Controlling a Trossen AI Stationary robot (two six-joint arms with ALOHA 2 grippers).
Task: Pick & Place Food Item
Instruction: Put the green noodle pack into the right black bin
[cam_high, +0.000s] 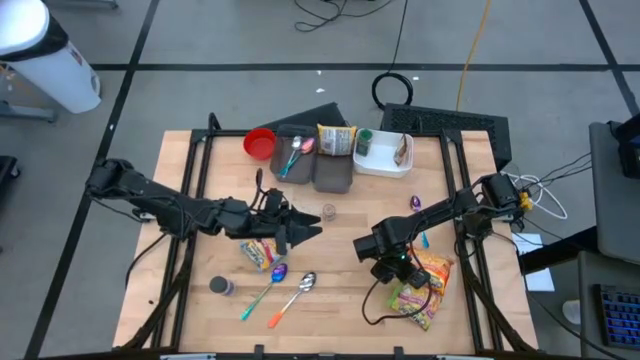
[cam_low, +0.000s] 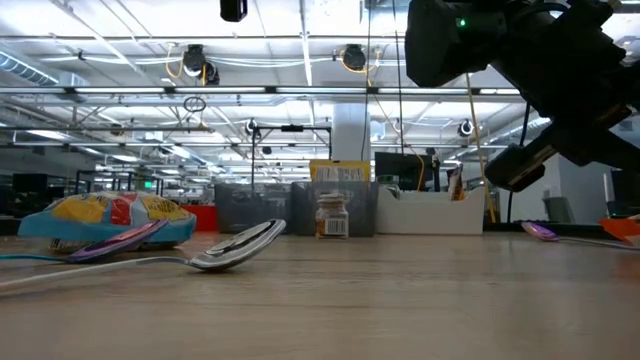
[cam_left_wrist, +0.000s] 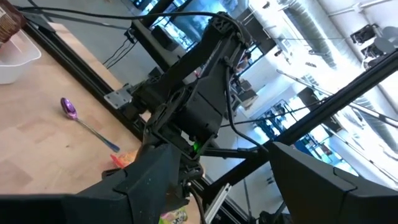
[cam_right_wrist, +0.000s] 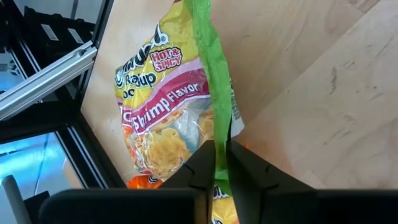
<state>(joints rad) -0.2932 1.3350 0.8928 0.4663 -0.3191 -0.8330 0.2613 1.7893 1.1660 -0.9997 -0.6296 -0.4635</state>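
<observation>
Our right gripper (cam_right_wrist: 221, 163) has its jaws clenched on the green edge seam of the noodle packet (cam_right_wrist: 166, 118), which lies beyond them on the table (cam_right_wrist: 323, 93). We judge it light, crinkly, slippery and brittle inside. Our left gripper (cam_high: 300, 232) waits with its jaws released.

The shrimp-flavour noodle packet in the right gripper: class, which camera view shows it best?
The right wrist view: the noodle packet fills the picture, label readable, green edge pinched by the right gripper. The high view shows it small; the left wrist view shows a sliver; the low view none.
</observation>
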